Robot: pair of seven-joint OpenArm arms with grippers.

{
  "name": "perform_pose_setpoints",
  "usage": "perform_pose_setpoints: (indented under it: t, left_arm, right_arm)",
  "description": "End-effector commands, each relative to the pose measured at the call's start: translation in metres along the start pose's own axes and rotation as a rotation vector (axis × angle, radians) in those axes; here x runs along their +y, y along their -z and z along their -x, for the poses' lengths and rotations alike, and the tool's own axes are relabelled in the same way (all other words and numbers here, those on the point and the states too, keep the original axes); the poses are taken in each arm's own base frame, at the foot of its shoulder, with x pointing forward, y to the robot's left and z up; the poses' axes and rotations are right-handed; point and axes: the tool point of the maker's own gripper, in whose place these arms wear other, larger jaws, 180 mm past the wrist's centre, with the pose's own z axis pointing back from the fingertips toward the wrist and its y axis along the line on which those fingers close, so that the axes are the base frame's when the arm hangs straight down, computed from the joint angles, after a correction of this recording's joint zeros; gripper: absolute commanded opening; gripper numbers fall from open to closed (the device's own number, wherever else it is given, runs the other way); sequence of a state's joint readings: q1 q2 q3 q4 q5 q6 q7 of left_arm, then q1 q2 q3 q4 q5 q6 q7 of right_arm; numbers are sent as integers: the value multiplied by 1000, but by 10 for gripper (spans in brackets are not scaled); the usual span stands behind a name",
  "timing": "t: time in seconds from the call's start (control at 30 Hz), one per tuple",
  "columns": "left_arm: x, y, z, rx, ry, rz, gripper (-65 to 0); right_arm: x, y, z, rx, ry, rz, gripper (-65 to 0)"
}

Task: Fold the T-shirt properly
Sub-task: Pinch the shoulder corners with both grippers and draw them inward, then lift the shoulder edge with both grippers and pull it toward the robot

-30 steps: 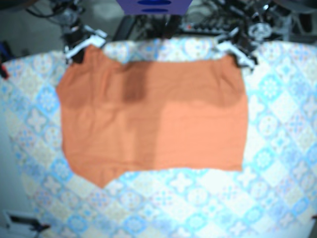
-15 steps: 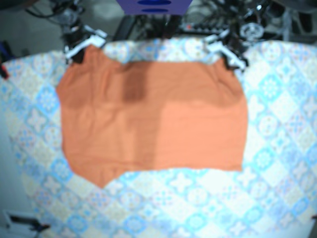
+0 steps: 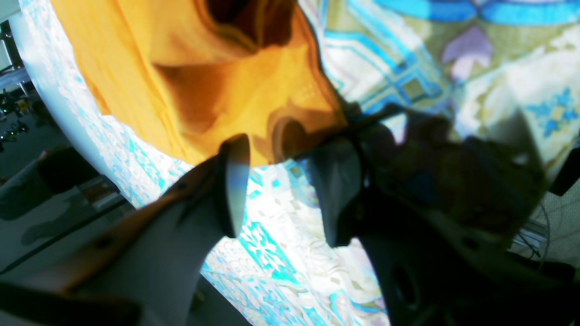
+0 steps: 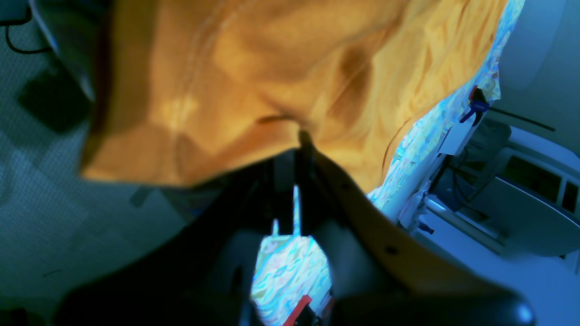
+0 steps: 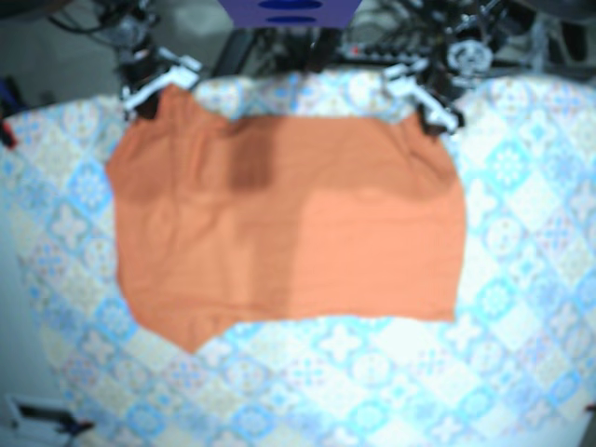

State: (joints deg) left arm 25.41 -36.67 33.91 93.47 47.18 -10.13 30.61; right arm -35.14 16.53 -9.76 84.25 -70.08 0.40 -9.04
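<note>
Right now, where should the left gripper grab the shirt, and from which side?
Take the shirt by its far corner beside the left gripper, coming in from the far edge of the table. That corner lies flat there with its hem between the open fingers, mirroring the corner the right gripper pinches.
</note>
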Motion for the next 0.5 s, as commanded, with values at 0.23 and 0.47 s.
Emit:
perform_pose_setpoints:
  t: [0.23,0.47]
  left_arm:
    - [-19,4,4,1,-8,94,-610]
    - [-17,4,5,2,-5,87,-650]
  right_arm:
    - [3,-2,0,-11,-5,-15,-650]
    - [3,-2,0,-11,-5,-15,-650]
